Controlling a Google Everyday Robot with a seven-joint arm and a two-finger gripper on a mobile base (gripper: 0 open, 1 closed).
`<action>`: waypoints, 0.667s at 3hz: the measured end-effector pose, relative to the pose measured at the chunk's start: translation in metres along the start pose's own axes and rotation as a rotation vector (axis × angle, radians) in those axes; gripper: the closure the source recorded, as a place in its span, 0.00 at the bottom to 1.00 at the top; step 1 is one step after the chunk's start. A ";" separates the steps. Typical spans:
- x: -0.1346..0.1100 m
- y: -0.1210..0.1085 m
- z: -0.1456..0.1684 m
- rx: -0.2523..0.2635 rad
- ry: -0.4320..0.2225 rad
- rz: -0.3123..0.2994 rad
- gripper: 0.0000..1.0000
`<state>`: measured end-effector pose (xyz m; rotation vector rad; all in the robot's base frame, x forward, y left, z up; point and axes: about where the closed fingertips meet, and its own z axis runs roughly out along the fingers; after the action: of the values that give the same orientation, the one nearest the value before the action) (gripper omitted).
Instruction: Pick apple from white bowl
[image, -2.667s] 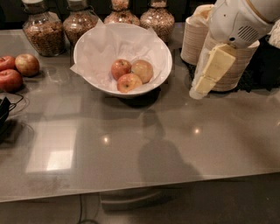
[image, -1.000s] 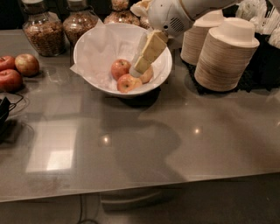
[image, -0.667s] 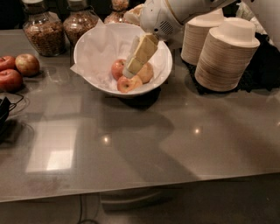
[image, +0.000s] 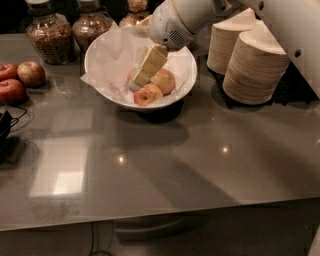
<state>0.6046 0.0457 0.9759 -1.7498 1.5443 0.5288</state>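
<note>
The white bowl (image: 102, 60), lined with crumpled white paper, stands at the back middle of the grey table. It holds three apples: a golden-tan one (image: 165, 81) on the right, a pink-yellow one (image: 147, 95) at the front, and the red apple (image: 130, 76) on the left. The red apple is mostly hidden behind my gripper. My gripper (image: 139, 80) reaches down from the upper right into the bowl, its tip right at the red apple. I cannot tell whether it touches the apple.
Two stacks of cream disposable bowls (image: 254, 65) stand right of the white bowl. Glass jars (image: 47, 36) of grains line the back left. Three loose red apples (image: 30, 73) lie at the left edge, with a black cable (image: 5, 131) below them.
My gripper has swung left from beside the disposable bowls, over the white bowl, and lowered onto the left, red apple. The apples have not moved.
</note>
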 end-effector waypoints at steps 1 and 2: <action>0.002 -0.004 0.010 0.012 0.013 0.003 0.08; 0.008 -0.011 0.019 0.048 0.049 0.025 0.10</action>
<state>0.6200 0.0547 0.9603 -1.7208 1.6014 0.4603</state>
